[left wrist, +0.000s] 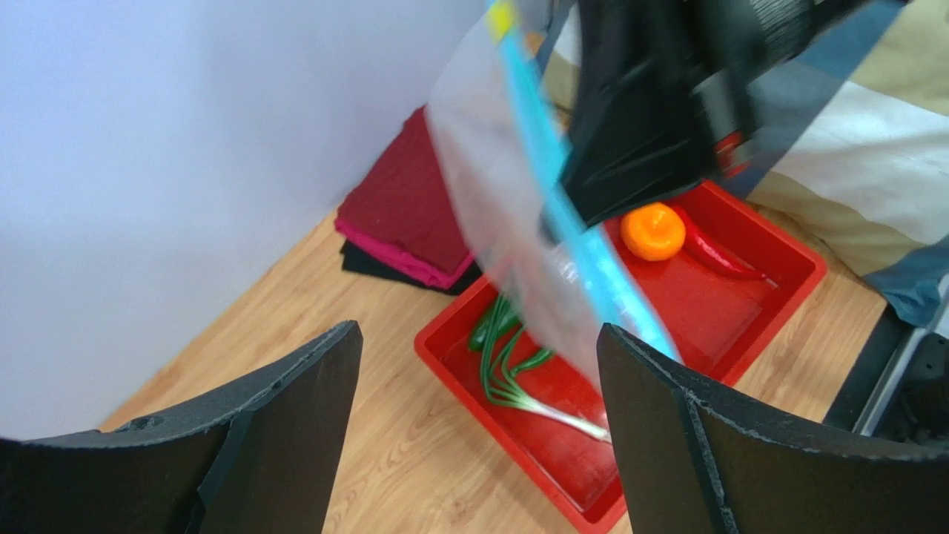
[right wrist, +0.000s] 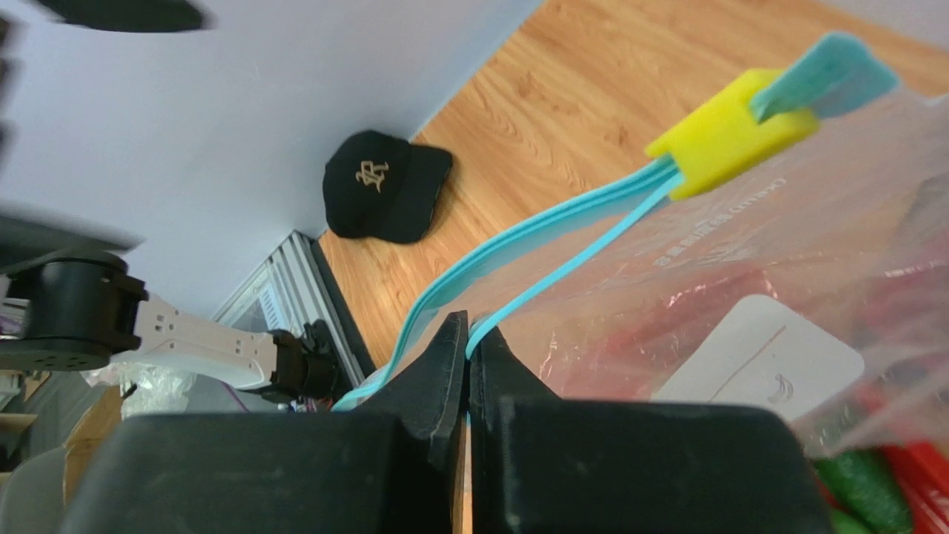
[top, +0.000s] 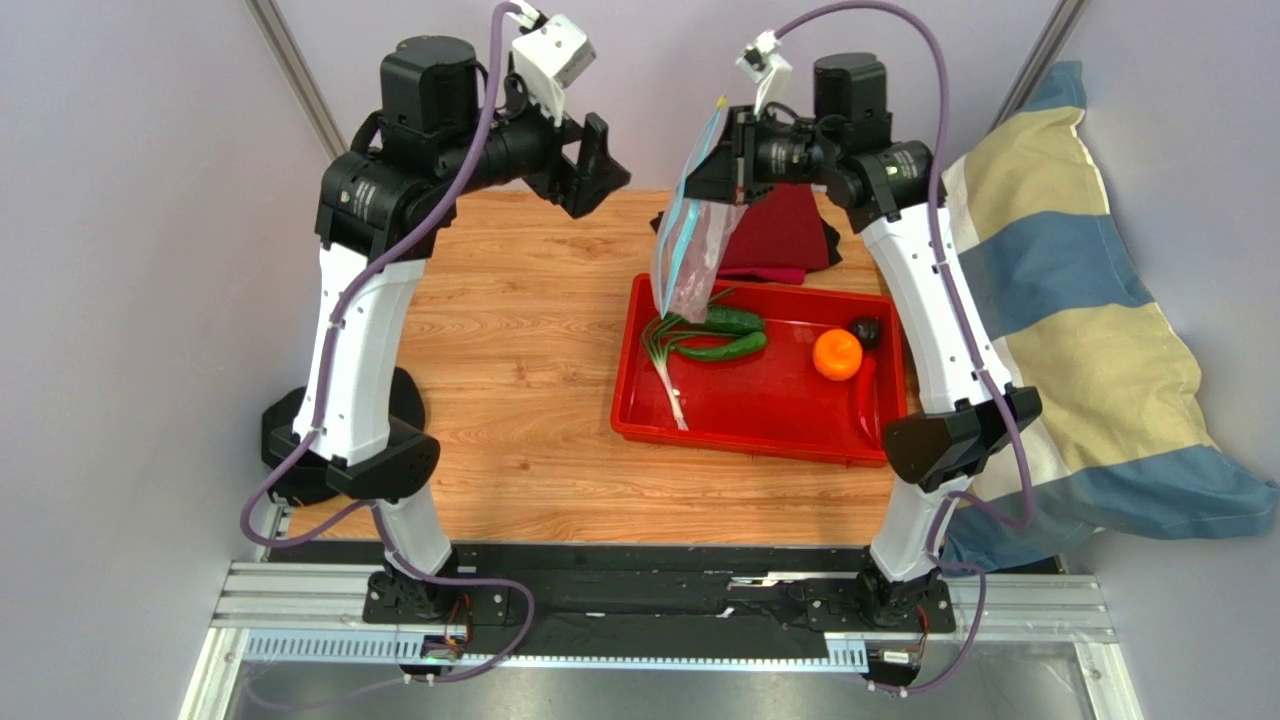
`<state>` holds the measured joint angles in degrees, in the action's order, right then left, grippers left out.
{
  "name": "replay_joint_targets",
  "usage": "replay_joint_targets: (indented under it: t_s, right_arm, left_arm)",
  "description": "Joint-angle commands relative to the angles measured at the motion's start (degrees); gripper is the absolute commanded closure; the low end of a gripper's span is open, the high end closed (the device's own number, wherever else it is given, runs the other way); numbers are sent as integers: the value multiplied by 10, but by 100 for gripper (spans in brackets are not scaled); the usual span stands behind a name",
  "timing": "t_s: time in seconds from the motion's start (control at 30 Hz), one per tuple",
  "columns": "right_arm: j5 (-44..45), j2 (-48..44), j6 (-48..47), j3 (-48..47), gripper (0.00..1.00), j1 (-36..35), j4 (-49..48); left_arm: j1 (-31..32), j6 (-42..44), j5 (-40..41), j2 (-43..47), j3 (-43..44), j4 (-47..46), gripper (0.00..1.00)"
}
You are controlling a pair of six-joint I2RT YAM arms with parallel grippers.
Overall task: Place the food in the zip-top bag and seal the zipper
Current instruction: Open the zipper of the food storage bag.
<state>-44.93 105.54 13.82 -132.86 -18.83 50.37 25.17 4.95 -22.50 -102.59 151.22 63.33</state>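
Observation:
My right gripper (top: 733, 158) is shut on one lip of the zip-top bag (top: 694, 248) and holds it hanging above the left end of the red tray (top: 751, 438). In the right wrist view the fingers (right wrist: 451, 356) pinch the bluish zipper (right wrist: 535, 234); its yellow slider (right wrist: 724, 134) sits at the end, and the white label (right wrist: 757, 356) shows. The tray holds the orange fruit (top: 837, 354), green vegetables (top: 732, 333), green onion (top: 670, 375), dark round piece (top: 867, 330) and red chili (left wrist: 722, 254). My left gripper (top: 601, 162) is open and empty, raised left of the bag (left wrist: 501, 200).
A folded maroon cloth (top: 784, 228) lies behind the tray. A striped blue and cream cushion (top: 1082, 300) fills the right side. A black cap (right wrist: 384, 184) lies on the wooden table near the wall. Purple walls close in the back and sides.

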Motion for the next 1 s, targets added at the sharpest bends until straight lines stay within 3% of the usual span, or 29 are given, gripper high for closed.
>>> replay_joint_targets:
  t_s: [0.0, 0.1, 0.17, 0.3, 0.37, 0.43, 0.47, 0.57, 0.67, 0.77, 0.97]
  right_arm:
    - [62, -44, -16, 36, 100, -32, 46]
    - [70, -62, -13, 54, 100, -45, 47]
    - [71, -69, -12, 57, 100, -51, 55]
    - [70, -69, 5, 60, 100, -67, 54]
    - [60, -62, 24, 56, 100, -75, 47]
    - [49, -51, 38, 36, 100, -87, 46]
    - [41, -44, 42, 25, 100, -90, 53]
    - [21, -12, 73, -2, 100, -97, 61]
    - [-12, 15, 100, -26, 100, -103, 39]
    - [-23, 37, 107, -46, 100, -113, 22]
    - [-23, 69, 140, -72, 100, -132, 0]
  left_arm:
    - [29, 45, 69, 55, 2, -2, 13]
    - [34, 12, 23, 72, -22, 6, 13]
    - [35, 15, 15, 77, -20, 64, 13]
    - [20, 50, 165, 82, -53, 157, 9]
    - [9, 53, 184, 75, -28, 199, 9]
    - [-1, 45, 191, 96, -64, 208, 9]
    - [-6, 37, 179, 104, -112, 207, 10]
    - [-49, 16, 125, 127, -148, 196, 12]
    - [-126, -34, -54, 137, -198, 174, 16]
    - [-191, -73, -159, 129, -206, 122, 26]
    - [-174, -134, -167, 116, -155, -12, 26]
